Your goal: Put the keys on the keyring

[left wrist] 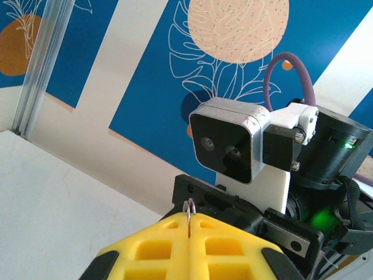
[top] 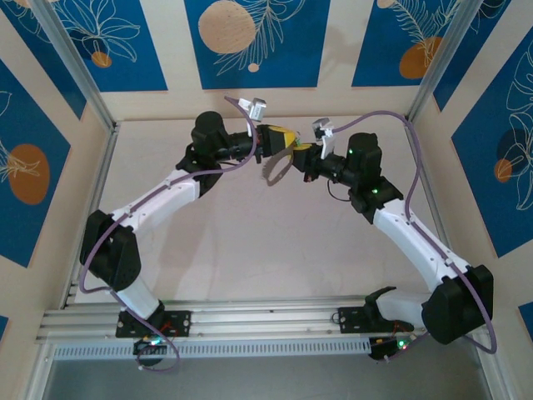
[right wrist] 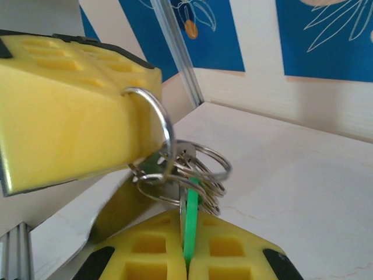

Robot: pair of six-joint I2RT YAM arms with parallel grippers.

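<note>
Our right claw (right wrist: 187, 233) pinches the key (right wrist: 192, 201) upright by its green head, so its head end meets the keyring (right wrist: 162, 125); our left claw (left wrist: 189, 228) clamps that ring edge-on, raised over the table (top: 250, 246), steadying it for threading, we judge.

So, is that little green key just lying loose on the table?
No, the green key stands upright, clamped in the shut right gripper.

Shiny metal keyring (right wrist: 167, 133), green plastic-headed key (right wrist: 191, 224), matt yellow foam-like fingers (right wrist: 70, 116)
</note>
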